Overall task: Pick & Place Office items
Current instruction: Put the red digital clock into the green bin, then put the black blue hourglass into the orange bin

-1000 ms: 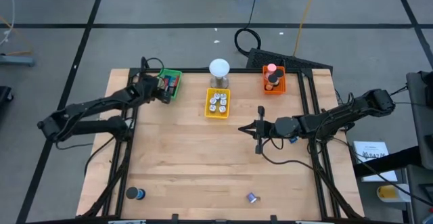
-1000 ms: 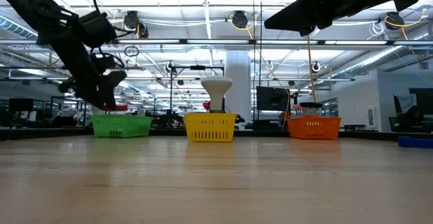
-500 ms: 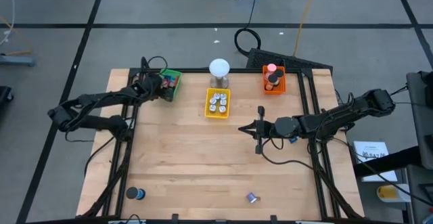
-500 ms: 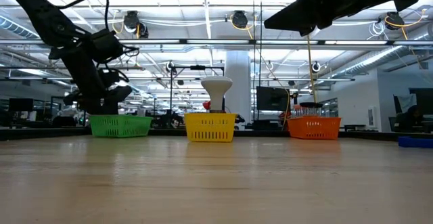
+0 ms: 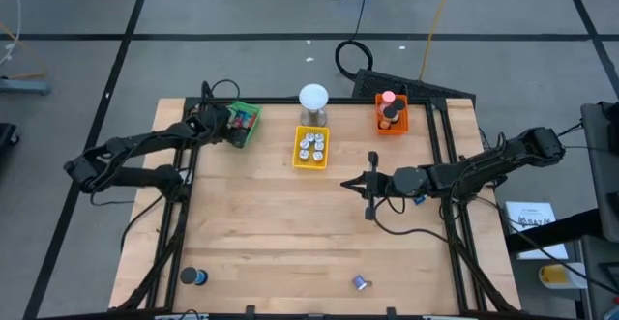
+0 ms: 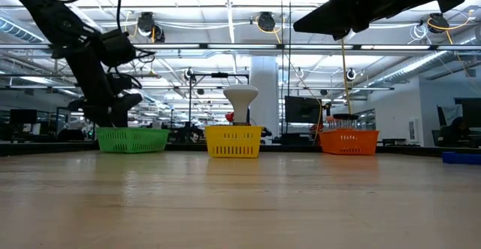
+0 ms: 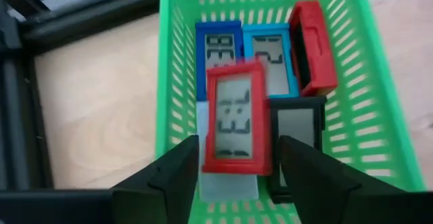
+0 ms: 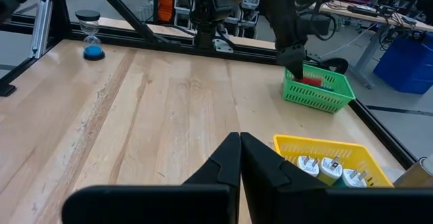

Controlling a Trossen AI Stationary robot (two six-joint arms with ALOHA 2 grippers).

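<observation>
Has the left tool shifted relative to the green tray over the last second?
Yes. In the low view the left tool has come down a little over the green tray.

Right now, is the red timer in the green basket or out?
In. The red timer lies atop others inside the green basket, between the open left end effector fingers.

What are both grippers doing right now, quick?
Left gripper: open over the green tray, red timer between its fingers.
Right gripper: shut, empty.
</observation>
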